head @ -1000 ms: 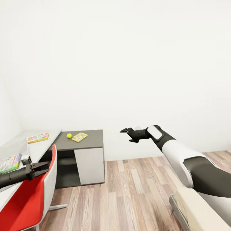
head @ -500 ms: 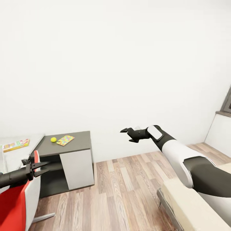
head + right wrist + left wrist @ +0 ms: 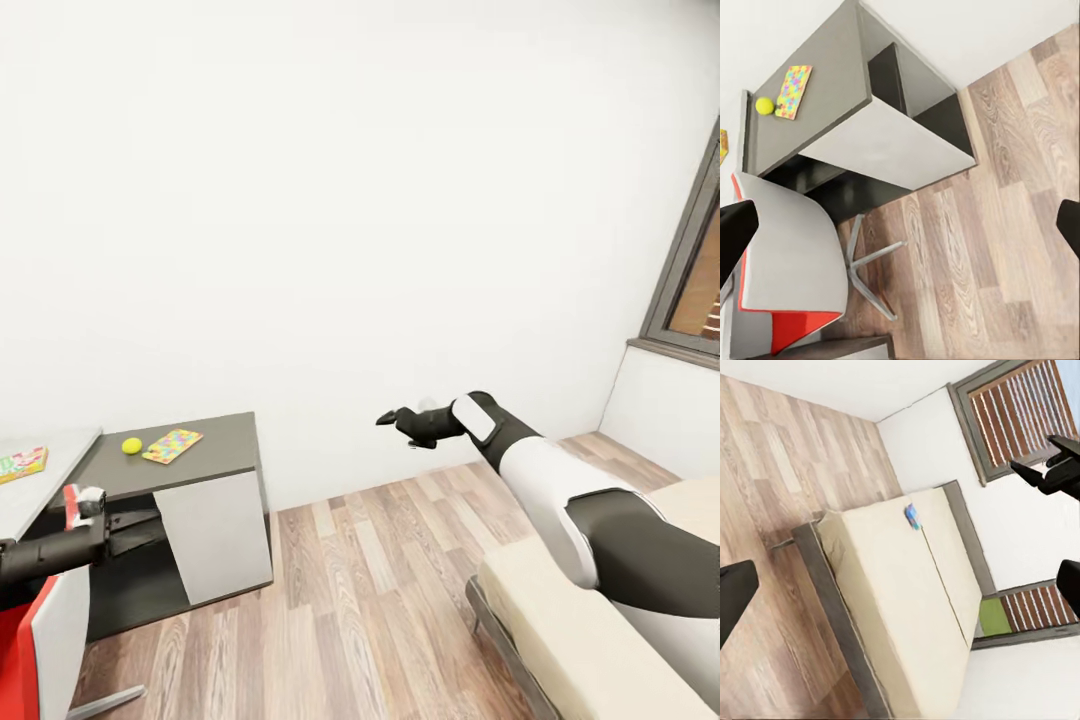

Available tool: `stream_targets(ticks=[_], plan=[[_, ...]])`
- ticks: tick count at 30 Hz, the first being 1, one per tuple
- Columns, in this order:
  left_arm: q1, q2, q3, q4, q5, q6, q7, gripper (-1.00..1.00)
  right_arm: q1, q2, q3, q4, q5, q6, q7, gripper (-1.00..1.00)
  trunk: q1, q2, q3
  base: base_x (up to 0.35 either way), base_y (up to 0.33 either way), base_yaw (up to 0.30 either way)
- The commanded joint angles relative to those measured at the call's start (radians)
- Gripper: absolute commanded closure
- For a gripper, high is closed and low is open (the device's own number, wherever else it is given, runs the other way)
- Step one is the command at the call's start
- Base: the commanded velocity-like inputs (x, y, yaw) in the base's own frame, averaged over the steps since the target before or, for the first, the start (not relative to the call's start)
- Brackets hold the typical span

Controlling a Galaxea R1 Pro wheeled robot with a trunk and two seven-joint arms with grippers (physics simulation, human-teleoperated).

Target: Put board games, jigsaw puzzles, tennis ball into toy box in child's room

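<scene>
The tennis ball (image 3: 132,446) lay on the dark lower wing of the table (image 3: 215,462), just beside a jigsaw puzzle (image 3: 172,445); a board game (image 3: 22,464) lay on the pale top near the head view's left edge; another small blue box (image 3: 913,516) sat on the bed (image 3: 892,607); the left tool (image 3: 140,526) hung in front of the table with its fingers spread, empty; the right tool (image 3: 392,417) hovered over the wood floor (image 3: 370,590), also spread; a red-and-white chair (image 3: 784,262) stood by the table.

Bright, even, shadowless simulator light; sharp renders, wide-angle stretch at edges.
</scene>
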Motion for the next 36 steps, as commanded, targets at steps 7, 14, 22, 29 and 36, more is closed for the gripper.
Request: stream_targets(ticks=[7, 14, 22, 29, 36], plan=[[-0.007, -0.092, 0.005, 0.000, 0.001, -0.013, 0.500, -1.00, 0.090, 0.029, 0.011, -0.006, 0.131, -0.056, -0.009, -1.00, 0.000, -0.001, 0.000, 0.000, 0.000, -0.008], [-0.009, -0.213, 0.004, 0.002, 0.003, -0.139, 0.996, -1.00, 0.195, 0.062, 0.007, -0.009, 0.238, -0.194, -0.137, -1.00, 0.000, -0.001, 0.000, 0.000, 0.000, 0.000], [-0.009, -0.232, -0.002, 0.006, 0.000, -0.243, 1.112, -1.00, 0.295, 0.062, 0.002, -0.019, 0.249, -0.358, -0.157, -1.00, 0.000, -0.001, -0.001, 0.000, 0.000, 0.000], [-0.008, -0.234, -0.005, 0.012, -0.001, -0.317, 1.123, -1.00, 0.328, 0.052, -0.002, -0.038, 0.248, -0.422, -0.157, -1.00, 0.000, -0.001, -0.010, 0.000, 0.000, 0.000], [-0.008, -0.234, -0.002, 0.012, 0.000, -0.325, 1.125, -1.00, 0.332, 0.048, -0.003, -0.052, 0.249, -0.429, -0.157, -1.00, 0.000, -0.001, -0.021, 0.000, 0.008, -0.047]])
